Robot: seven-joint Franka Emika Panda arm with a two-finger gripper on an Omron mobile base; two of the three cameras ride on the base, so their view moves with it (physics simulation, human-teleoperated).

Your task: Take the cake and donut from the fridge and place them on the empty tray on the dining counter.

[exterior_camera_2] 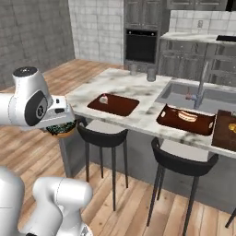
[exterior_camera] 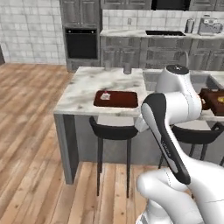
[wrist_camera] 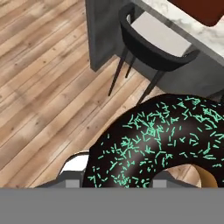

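Note:
My gripper (exterior_camera_2: 61, 128) is shut on the donut (exterior_camera_2: 60, 130), a dark chocolate ring with green sprinkles that looms large in the hand view (wrist_camera: 162, 140). It hangs above counter height, off the near left corner of the dining counter (exterior_camera_2: 138, 87) (exterior_camera: 83, 94). The flat reddish-brown tray (exterior_camera_2: 115, 105) (exterior_camera: 118, 99) lies on that counter. The small white cake (exterior_camera_2: 104, 98) (exterior_camera: 105, 96) with a red top sits on the tray's left end. A corner of the tray (wrist_camera: 201, 11) shows at the top right of the hand view. The fridge is out of view.
Black stools (exterior_camera_2: 102, 133) (exterior_camera_2: 182, 161) (exterior_camera: 113, 131) stand under the counter's near edge, one (wrist_camera: 148, 43) right ahead of the hand. A darker raised-sided tray with orange food (exterior_camera_2: 185, 119) lies to the right, a sink (exterior_camera_2: 203, 94) behind it. Two cups (exterior_camera_2: 150, 73) stand at the far edge.

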